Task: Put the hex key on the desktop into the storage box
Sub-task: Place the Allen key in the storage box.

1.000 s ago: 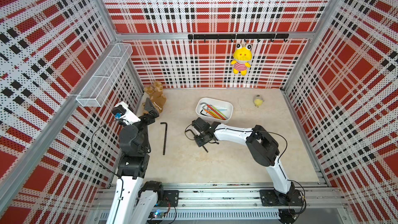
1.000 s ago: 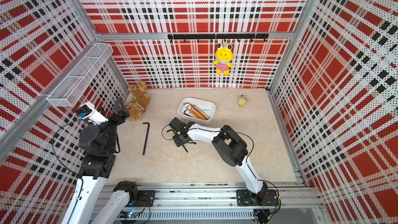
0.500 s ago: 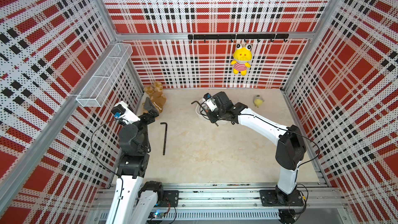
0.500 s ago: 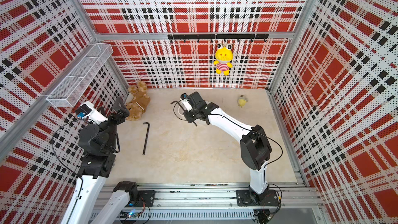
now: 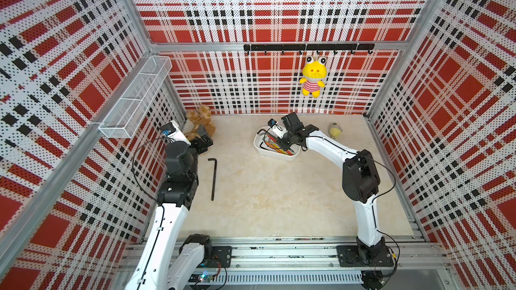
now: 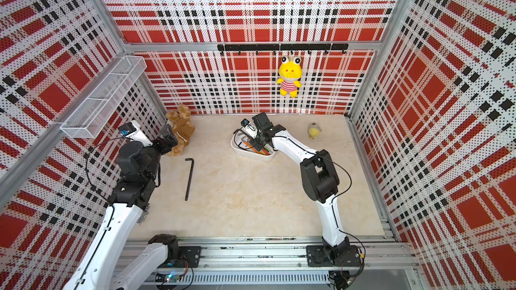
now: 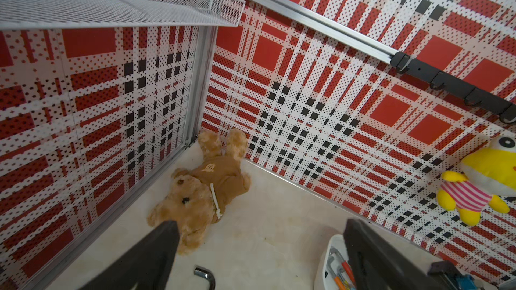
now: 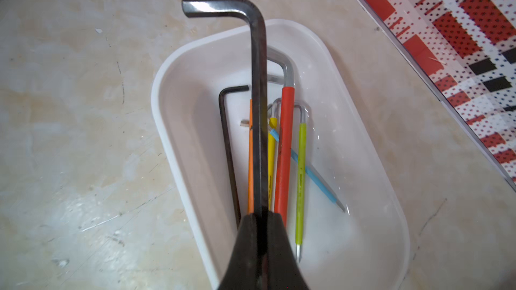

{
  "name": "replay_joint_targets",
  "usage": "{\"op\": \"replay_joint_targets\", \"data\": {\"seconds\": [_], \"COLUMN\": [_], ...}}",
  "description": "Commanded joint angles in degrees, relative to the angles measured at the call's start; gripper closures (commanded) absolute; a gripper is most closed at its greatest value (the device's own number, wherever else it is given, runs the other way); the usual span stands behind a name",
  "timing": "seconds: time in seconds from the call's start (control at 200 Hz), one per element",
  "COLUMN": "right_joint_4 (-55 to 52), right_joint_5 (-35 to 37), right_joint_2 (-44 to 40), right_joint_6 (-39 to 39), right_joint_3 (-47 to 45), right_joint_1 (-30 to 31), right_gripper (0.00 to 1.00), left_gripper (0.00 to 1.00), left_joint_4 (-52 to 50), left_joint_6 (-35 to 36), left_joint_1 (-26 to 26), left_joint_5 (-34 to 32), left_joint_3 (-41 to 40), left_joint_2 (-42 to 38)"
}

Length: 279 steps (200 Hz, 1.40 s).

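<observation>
Now the right gripper point(image 8: 262, 218) hangs over the storage box point(image 8: 167, 85), its jaws pressed tight on the long shank of a dark hex key point(image 8: 258, 93). The key runs along the box with its bent end reaching past the box's left end, above the colour-sleeved keys point(image 8: 283, 149) lying inside. Whether it touches them cannot be told. In both top views the box sits at the far middle of the desktop point(image 5: 279, 196). A second hex key point(image 5: 214, 177) lies flat on the desktop at the left, well apart from the box. The left gripper point(image 7: 258, 227) hovers high above the desktop, short of that key's bent end, jaws spread wide and holding nothing, well above and short of a teddy bear point(image 7: 201, 191) in the far left corner.
</observation>
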Motion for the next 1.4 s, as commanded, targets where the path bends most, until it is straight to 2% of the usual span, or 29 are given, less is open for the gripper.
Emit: {"op": "replay_joint_targets", "data": {"seconds": [0.0, 0.2, 0.271, 0.391, 0.466, 0.526, 0.707, 0.847, 0.887, 0.947, 1.067, 1.123, 1.223, 1.338, 1.393], "right_joint_4": [-2.19, -2.27, -2.40, -1.53, -0.19, 1.05, 4.74, 5.63, 6.18, 9.06, 15.95, 16.96, 16.93, 16.93, 17.37], "right_joint_5": [0.10, 0.50, 0.74, 0.28, 0.80, 0.98, 0.89, -1.07, -2.13, -3.81, -6.32, -6.22, -6.12, -6.12, -5.47], "right_joint_2": [3.61, 7.38, 8.04, 7.08, 5.19, 3.16, -4.97, -10.44, -12.45, -16.71, -25.52, -28.69, -31.97, -34.84, -35.76], "right_joint_6": [-3.97, -3.83, -2.85, -1.94, -1.32, -0.79, 3.18, 9.10, 11.25, 14.59, 20.00, 22.10, 22.81, 22.81, 26.16], "right_joint_3": [5.39, 6.86, 7.45, 7.26, 6.44, 5.48, 0.91, -4.55, -7.56, -14.54, -29.59, -33.72, -38.43, -43.30, -45.01], "right_joint_1": [-0.50, -0.77, -1.00, -1.30, -1.37, -1.49, -1.84, -2.11, -2.12, -2.18, -2.19, -2.14, -2.10, -1.87, -1.84], "right_gripper": [1.00, 1.00, 0.76, 0.46, 0.32, 0.27, 0.20, 0.19, 0.18, 0.10, 0.08, 0.08, 0.08, 0.08, 0.08], "left_gripper": [0.01, 0.01, 0.00, 0.01, 0.01, 0.01, 0.00, 0.04, 0.05, 0.06, 0.09, 0.10, 0.12, 0.11, 0.10], "left_joint_4": [-4.84, -7.65, -8.29, -8.90, -9.25, -9.53, -13.02, -17.15, -18.07, -19.75, -23.37, -25.15, -28.65, -32.65, -33.31], "left_joint_6": [1.02, 0.48, 0.00, -0.60, -0.60, -2.42, -1.71, 0.76, 1.27, 1.65, 2.91, 3.96, 6.31, 7.96, 8.09], "left_joint_1": [0.85, 1.58, 1.52, 1.64, 1.68, 1.66, 1.42, 0.84, 0.57, 0.29, 0.14, 0.27, 0.29, 0.22, 0.45], "left_joint_5": [1.06, 3.53, 4.17, 4.52, 5.04, 5.65, 7.60, 7.87, 7.64, 7.66, 6.88, 7.36, 8.13, 5.20, 4.01], "left_joint_3": [2.57, 3.81, 4.21, 4.43, 4.54, 4.55, 6.26, 9.20, 9.95, 11.59, 14.88, 16.42, 18.85, 20.89, 20.96], "left_joint_2": [1.65, 4.68, 5.99, 8.27, 9.88, 11.31, 18.30, 26.03, 27.89, 30.63, 36.90, 40.37, 47.00, 53.08, 54.52]}}
